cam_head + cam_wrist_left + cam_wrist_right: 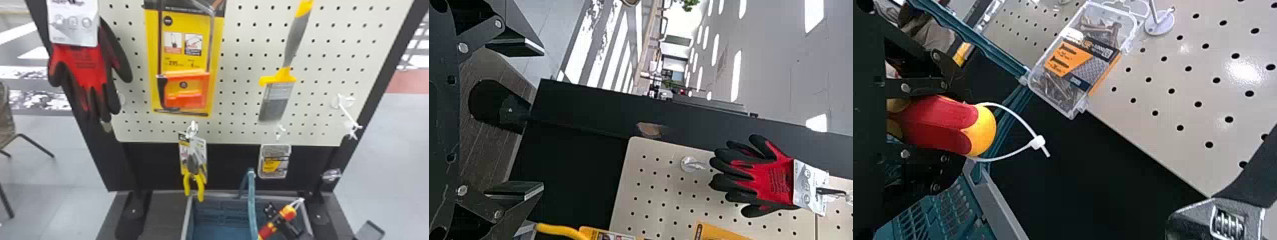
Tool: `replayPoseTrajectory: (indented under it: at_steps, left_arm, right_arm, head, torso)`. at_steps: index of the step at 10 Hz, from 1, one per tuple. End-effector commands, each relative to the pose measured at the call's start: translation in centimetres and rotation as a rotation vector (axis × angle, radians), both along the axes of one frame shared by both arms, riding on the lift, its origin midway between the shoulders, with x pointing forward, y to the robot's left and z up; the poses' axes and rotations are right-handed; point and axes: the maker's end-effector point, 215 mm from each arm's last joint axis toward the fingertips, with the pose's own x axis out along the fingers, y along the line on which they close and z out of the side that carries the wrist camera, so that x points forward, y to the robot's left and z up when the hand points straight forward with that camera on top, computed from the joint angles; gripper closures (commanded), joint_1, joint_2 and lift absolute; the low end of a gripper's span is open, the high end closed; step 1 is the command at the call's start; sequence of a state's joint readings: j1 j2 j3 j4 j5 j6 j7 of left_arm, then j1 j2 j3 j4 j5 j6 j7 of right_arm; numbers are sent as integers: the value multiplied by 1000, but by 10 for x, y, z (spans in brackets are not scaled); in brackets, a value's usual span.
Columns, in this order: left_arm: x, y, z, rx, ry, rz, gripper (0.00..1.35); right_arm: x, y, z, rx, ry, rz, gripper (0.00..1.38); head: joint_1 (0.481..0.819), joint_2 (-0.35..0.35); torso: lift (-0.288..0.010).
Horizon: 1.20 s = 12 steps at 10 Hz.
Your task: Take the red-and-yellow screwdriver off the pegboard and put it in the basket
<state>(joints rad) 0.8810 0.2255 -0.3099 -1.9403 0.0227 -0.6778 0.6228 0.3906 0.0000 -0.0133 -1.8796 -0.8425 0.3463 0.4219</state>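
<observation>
Pegboard (245, 101) behind, basket handle (252, 204) near, right fingers (270, 209) clamping screwdriver (288, 212), left fingers (516, 190) spread, empty

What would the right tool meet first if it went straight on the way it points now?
The right tool would probably meet the black panel below the pegboard, screwdriver handle leading; depth is unclear, so the basket's rim may come first.

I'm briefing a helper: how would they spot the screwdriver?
Below the pegboard sits the blue basket. At its right in the head view, the right gripper holds the screwdriver. A white loop tips its red-and-yellow handle; the pliers have plain yellow handles.
</observation>
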Motion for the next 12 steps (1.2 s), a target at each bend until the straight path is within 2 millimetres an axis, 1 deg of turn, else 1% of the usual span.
replayPoseTrajectory:
  at_steps: [1,2,3,4,5,12]
  left_arm:
    - [0,0,0,-2,-1,1,326]
    - [0,0,0,-1,0,0,326]
    - [0,0,0,-1,0,0,326]
    - [0,0,0,-1,0,0,326]
    - [0,0,0,0,0,-1,326]
    - [1,-2,0,-1,-2,-8,326]
  right_arm:
    - [7,-3,2,4,-12,-14,453]
    - [12,-2,7,6,-29,-5,87]
    - [14,-2,9,7,-38,4,82]
    - [14,-2,8,12,-38,1,163]
    - [13,-2,4,16,-29,1,216]
    - [11,-4,6,28,-31,-6,229]
  head:
    - [549,0]
    - [549,0]
    - [549,0]
    - [549,0]
    - [549,0]
    - [549,0]
  torso:
    - [-100]
    - [-100]
    - [-100]
    - [-100]
    - [-100]
    - [-100]
